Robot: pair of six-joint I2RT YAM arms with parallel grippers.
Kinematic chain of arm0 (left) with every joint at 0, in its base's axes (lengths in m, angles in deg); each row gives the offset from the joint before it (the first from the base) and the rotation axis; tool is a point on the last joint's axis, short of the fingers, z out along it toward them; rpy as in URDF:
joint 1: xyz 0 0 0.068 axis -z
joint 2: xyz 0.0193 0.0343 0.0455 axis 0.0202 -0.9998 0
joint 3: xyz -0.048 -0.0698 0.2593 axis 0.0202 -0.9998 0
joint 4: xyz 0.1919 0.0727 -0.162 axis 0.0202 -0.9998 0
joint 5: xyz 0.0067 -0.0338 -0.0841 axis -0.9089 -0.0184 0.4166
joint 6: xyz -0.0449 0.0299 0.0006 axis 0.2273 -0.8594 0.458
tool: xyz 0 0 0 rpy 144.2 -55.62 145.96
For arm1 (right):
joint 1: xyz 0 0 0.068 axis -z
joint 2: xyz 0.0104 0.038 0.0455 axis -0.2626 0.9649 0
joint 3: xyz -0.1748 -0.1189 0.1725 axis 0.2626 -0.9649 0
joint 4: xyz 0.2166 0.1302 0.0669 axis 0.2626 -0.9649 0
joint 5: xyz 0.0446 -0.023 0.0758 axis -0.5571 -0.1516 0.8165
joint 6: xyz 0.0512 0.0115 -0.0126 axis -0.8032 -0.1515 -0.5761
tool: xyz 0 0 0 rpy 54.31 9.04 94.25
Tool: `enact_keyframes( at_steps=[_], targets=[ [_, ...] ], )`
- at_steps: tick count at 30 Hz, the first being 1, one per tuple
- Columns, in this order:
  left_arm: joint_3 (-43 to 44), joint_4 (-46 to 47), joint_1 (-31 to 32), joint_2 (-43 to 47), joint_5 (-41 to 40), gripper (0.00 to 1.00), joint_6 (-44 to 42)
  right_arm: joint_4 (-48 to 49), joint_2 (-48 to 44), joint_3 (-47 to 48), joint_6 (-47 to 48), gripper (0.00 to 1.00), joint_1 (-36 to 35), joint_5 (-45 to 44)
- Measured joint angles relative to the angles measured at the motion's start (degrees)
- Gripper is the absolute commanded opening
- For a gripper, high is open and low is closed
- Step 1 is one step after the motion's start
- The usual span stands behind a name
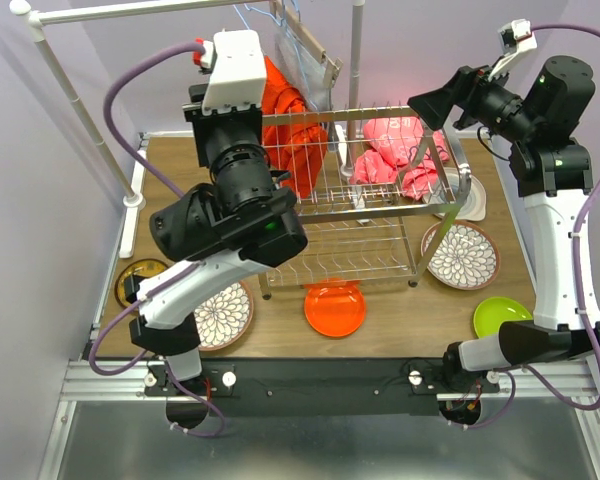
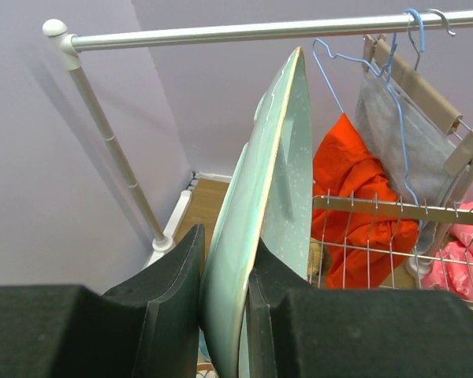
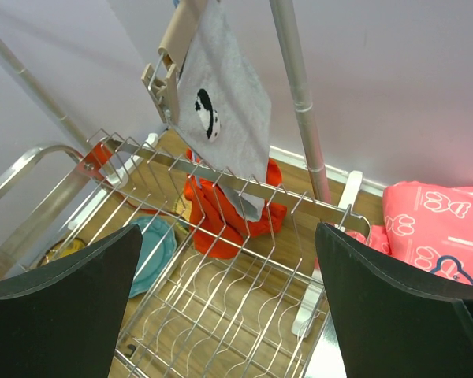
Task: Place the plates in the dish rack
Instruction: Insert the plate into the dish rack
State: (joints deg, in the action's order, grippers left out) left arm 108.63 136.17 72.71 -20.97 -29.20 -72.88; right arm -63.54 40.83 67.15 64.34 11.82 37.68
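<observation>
The left gripper (image 2: 221,303) is partly closed, and its two dark padded fingers (image 2: 173,291) clamp the lower rim of a mint plate (image 2: 280,173). The plate stands on edge, leaning a little to the right, with nearly all of it rising free above the pads. It hangs in the air at the left end of the dish rack (image 2: 394,213), beside the upper shelf wires and not yet in any slot.

The plate looks like glazed ceramic. It is probably stiff, fairly heavy for its size, slick on the surface and liable to chip if it knocks chrome wire. With the hold this low on the rim, the weight above could swing the plate round in the pads, so it should be lowered slowly and kept upright.

The right gripper (image 3: 229,228) is wide open and holds nothing as it hovers over the rack's upper shelf.

On the table (image 1: 400,320) an orange plate (image 1: 335,307), a lime green plate (image 1: 500,317) and two floral plates (image 1: 460,255) lie flat. Each would probably have to be pinched at its raised rim, since the flat centre offers nothing to grip. A red cloth (image 2: 355,181) hangs just behind the rack from the clothes rail (image 2: 221,33).
</observation>
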Motion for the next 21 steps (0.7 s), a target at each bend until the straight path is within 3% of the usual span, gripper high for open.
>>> enact_keyframes(
  at_steps=[8, 17, 21],
  targets=[
    [-1.09, 0.28, 0.07, 1.51, -0.20, 0.00, 0.37, 0.02, 0.00, -0.07, -0.63, 1.00, 0.00, 0.02],
    [2.89, 0.26, -4.79, -5.25, -0.44, 0.00, -0.26, 0.04, -0.02, -0.42, -0.92, 1.00, 0.00, 0.04],
    [1.95, 0.09, -5.73, -5.79, -0.52, 0.00, 6.25, 0.04, -0.04, -0.68, -0.92, 1.00, 0.00, 0.02]
  ],
)
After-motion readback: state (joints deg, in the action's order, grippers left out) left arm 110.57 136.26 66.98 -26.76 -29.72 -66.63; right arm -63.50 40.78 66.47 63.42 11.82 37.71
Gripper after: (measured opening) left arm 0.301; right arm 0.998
